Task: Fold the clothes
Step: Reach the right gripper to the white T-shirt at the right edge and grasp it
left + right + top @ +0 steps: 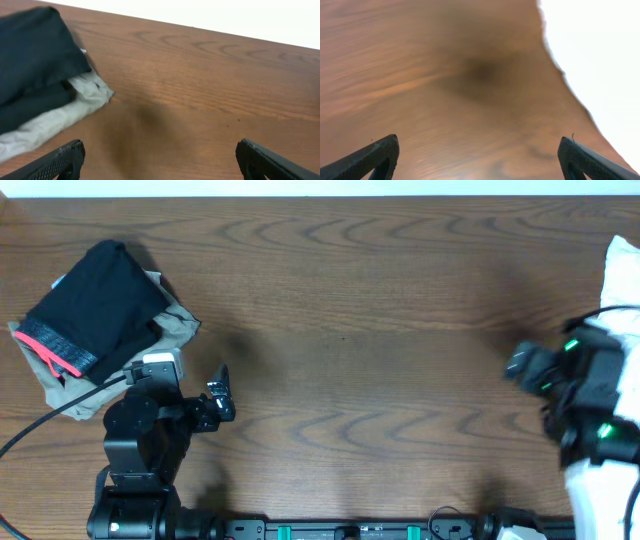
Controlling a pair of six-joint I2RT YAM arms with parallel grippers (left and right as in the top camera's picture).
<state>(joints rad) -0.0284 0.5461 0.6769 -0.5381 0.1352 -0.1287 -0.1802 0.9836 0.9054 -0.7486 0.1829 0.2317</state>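
Note:
The clothes, a white T-shirt [626, 272], lie at the table's far right edge, partly off frame and partly covered by my right arm; no print shows. In the right wrist view the T-shirt [602, 55] fills the upper right as a plain white area. My right gripper [516, 367] [479, 150] is open over bare wood just left of the shirt, blurred in the overhead view, with nothing between its fingers. My left gripper [220, 397] [160, 156] is open at the near left over bare wood, holding nothing.
A folded black garment [95, 305] [35, 60] with a red-pink band lies on a tan garment [175, 325] [60, 117] at the far left, just beyond my left gripper. A black cable [45, 425] runs from my left gripper out past the left edge of the overhead view.

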